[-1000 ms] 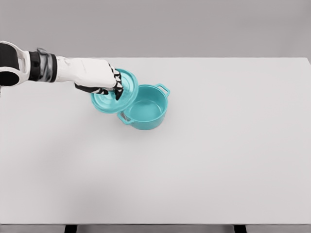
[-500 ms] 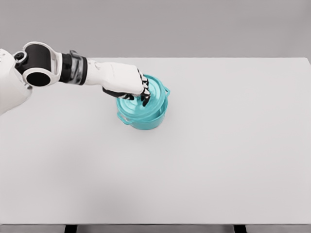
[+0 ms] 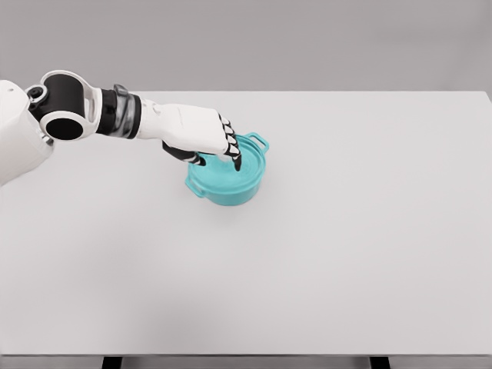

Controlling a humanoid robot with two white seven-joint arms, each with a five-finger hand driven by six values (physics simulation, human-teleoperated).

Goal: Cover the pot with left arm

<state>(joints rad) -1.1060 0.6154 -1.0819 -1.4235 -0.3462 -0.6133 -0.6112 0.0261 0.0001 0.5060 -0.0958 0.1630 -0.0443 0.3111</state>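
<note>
Our left hand (image 3: 207, 142) is curled around the teal lid (image 3: 244, 165), which sits on the pot (image 3: 228, 184) near the table's (image 3: 369, 231) far middle, and we judge that releasing unevenly could tip the lid off-centre.

From my seat, the left hand (image 3: 201, 140) covers the lid (image 3: 240, 166) where its knob would be, so I cannot tell whether the fingers grip it. The pot (image 3: 229, 189) shows only 1 handle clearly; the near-left one is small and blurred. The tabletop's near edge is in view just above the bottom edge.
</note>
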